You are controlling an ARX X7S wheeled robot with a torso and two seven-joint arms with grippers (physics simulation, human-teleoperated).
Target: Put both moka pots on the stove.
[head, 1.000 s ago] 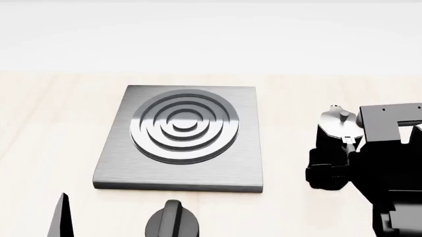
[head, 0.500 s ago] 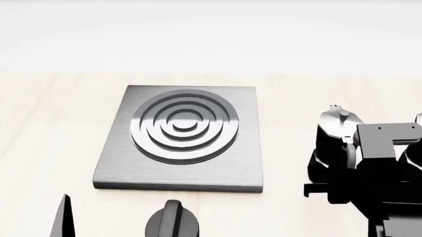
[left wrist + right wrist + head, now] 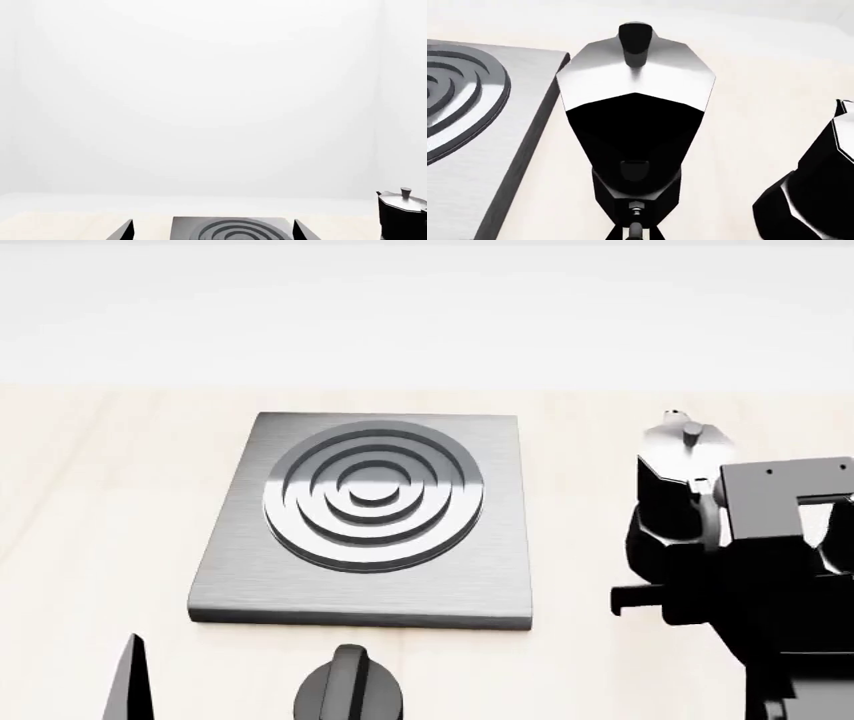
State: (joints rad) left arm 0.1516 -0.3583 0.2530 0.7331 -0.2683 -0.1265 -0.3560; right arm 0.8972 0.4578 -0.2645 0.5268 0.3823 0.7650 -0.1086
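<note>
Left wrist view: the left claw (image 3: pixel 212 235) shows open prongs, nothing held, facing the stove (image 3: pixel 230 230). Head view: the moka pot (image 3: pixel 683 490) sits higher than half a second ago, apparently lifted off the desk (image 3: pixel 107 500) by the right claw (image 3: pixel 694 580), clamped on it, beside the stove; a dial knob (image 3: pixel 350 690) sits nearer. Right wrist view: the second moka pot (image 3: pixel 814 195) stands close beside, stove path clear.

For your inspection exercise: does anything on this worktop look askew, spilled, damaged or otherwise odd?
Nothing stands out. The stove lies flat and bare. The moka pot beside it, at the right pincer, looks upright with its lid on. A second moka pot stands near. No spill or damage shows.
</note>
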